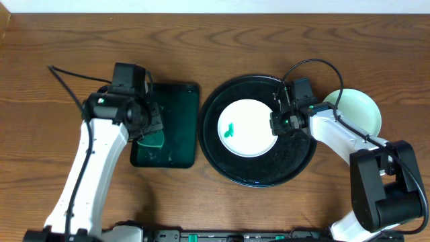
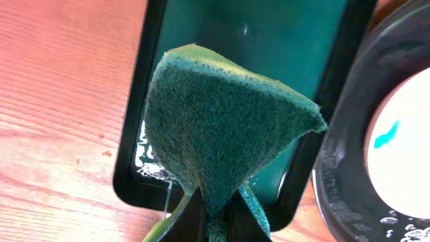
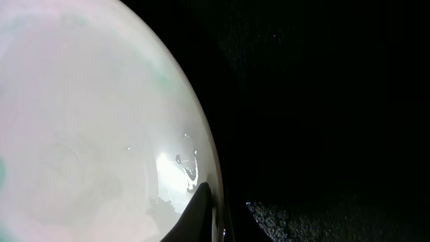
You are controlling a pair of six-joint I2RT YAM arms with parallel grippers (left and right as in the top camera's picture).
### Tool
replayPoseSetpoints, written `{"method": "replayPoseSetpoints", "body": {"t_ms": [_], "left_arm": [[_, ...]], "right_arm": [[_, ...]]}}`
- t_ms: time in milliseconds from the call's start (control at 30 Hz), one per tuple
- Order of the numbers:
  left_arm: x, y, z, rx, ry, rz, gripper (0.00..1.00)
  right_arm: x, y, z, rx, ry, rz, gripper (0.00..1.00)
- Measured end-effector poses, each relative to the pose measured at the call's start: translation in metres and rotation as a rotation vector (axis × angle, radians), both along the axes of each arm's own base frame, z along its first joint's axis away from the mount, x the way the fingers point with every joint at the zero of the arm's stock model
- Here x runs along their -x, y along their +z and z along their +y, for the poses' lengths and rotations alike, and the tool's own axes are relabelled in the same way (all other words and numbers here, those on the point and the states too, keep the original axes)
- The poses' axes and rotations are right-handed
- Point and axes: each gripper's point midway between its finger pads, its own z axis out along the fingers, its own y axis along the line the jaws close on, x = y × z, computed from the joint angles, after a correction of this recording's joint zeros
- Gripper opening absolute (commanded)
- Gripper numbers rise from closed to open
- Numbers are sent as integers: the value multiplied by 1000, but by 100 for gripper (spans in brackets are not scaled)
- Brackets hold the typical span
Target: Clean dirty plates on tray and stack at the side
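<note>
Judged as partly done, perhaps past the middle. Already put aside at the right edge of the overhead view, outside the tray [image 1: 259, 176]: a pale mint plate [image 1: 363, 111], looking clean; whether one or two stacked there, cannot tell. Remaining on the tray, near the centre: the white plate [image 1: 248, 138] with a small green smear [image 1: 230, 130], so not yet wiped. Clamped together on the right rim of this plate: the right gripper [image 3: 213, 202]. Pinched on the green sponge [image 2: 222, 128], above the dark green tray [image 1: 178, 151] left of centre: the left gripper [image 2: 215, 208]. Left to do: wiping, then stacking
</note>
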Motion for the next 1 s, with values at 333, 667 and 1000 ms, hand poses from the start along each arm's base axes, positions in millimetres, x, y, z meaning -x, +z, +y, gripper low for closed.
{"method": "replayPoseSetpoints", "body": {"t_ms": [333, 667, 1000], "left_arm": [[-6, -39, -1, -11, 0, 126, 7], [-7, -46, -1, -13, 0, 143, 7], [-11, -46, -11, -13, -30, 124, 7]], "right_arm": [[0, 0, 1, -7, -1, -1, 1], [-1, 0, 1, -8, 0, -1, 1], [1, 0, 1, -7, 1, 4, 4]]}}
